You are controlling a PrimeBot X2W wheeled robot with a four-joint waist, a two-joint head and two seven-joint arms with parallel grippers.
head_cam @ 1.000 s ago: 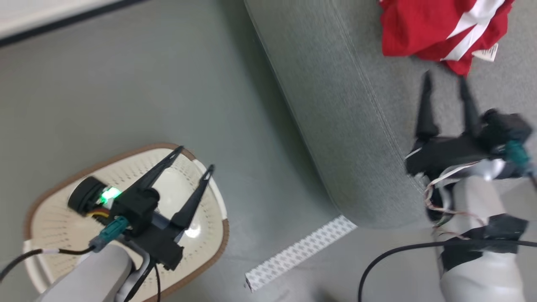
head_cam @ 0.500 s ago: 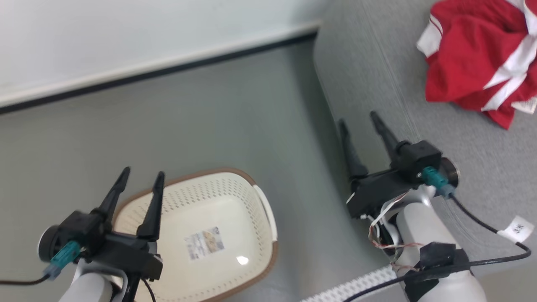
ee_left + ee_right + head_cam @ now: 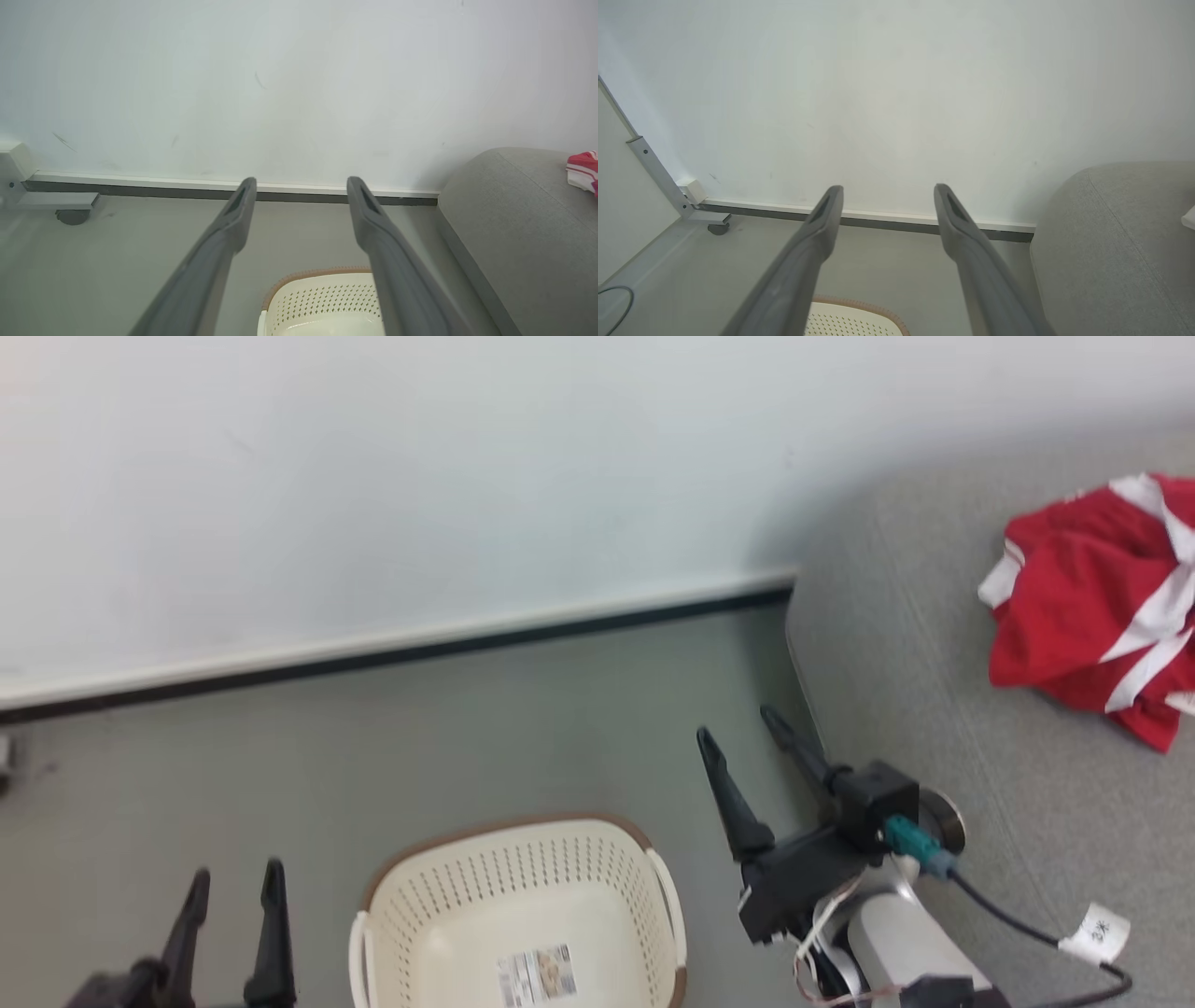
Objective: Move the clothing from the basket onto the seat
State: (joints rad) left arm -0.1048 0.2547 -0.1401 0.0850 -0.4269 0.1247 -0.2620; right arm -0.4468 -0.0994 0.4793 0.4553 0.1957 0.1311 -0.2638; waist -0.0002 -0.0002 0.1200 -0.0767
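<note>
Grey seat (image 3: 915,691) bears clothing (image 3: 1083,607), seemingly well right of right claw (image 3: 734,721).

The grey floor (image 3: 420,747) carries the cream basket (image 3: 523,873) at six o'clock and the sofa (image 3: 924,709) at three o'clock, the two apart. Red clothing (image 3: 1074,607) lies bunched on the sofa, toward two o'clock

The clothing (image 3: 1097,607) lies on the seat (image 3: 934,672), right of the basket (image 3: 523,896).

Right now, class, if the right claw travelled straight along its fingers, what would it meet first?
Probably the wall near its baseboard; nothing stands between it and the open right claw, though depth is unclear.
</note>
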